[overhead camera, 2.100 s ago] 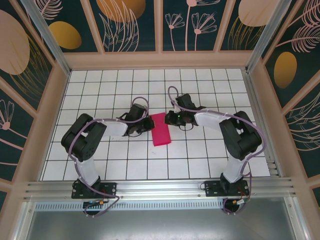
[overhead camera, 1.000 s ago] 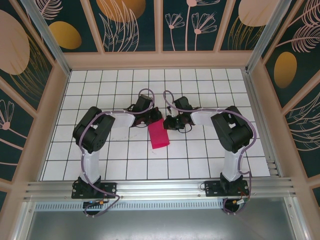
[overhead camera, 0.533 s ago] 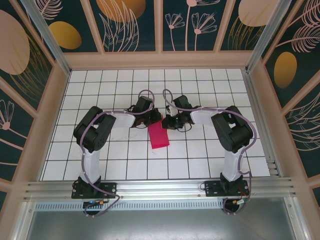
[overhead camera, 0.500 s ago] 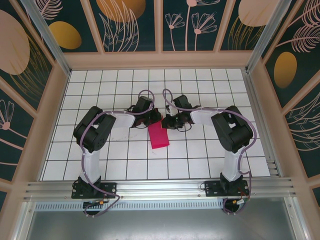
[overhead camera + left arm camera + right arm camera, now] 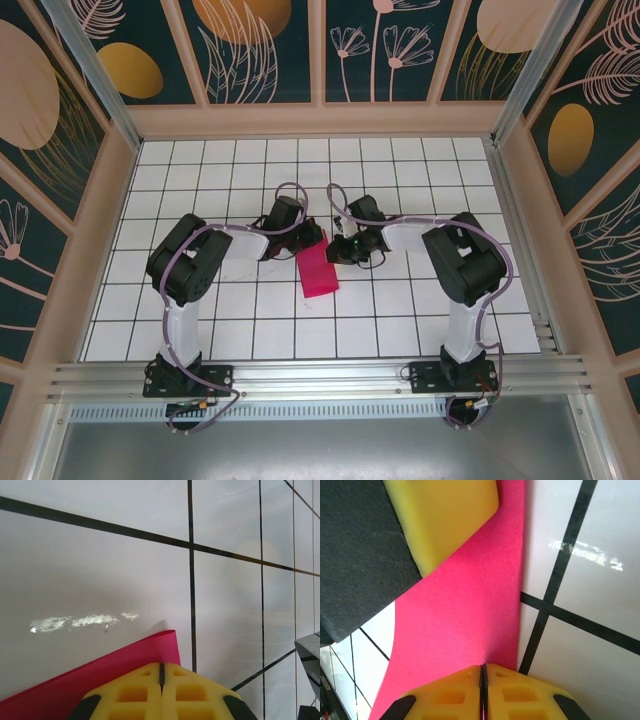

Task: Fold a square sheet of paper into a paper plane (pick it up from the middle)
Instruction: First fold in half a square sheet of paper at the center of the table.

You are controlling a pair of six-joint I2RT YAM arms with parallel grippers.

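The square sheet of paper lies on the white grid table as a narrow magenta-pink strip, folded double, about one tile wide. My left gripper is shut, its yellow tips set down by the strip's far right corner. In the left wrist view that corner curls up slightly in front of the left gripper. My right gripper is shut too, its tips on the far right edge. In the right wrist view the paper runs flat under the right gripper, with the left arm's yellow finger pressing on it beyond.
The white tiled table has a raised wooden frame around it and a metal rail along the near edge. Both arms reach inward and nearly meet at the paper's far end. A scuff mark shows on a tile.
The left gripper has moved from the paper's left side to its far end. The paper slid slightly nearer and tilted. Over the last half second the right gripper has moved slightly.
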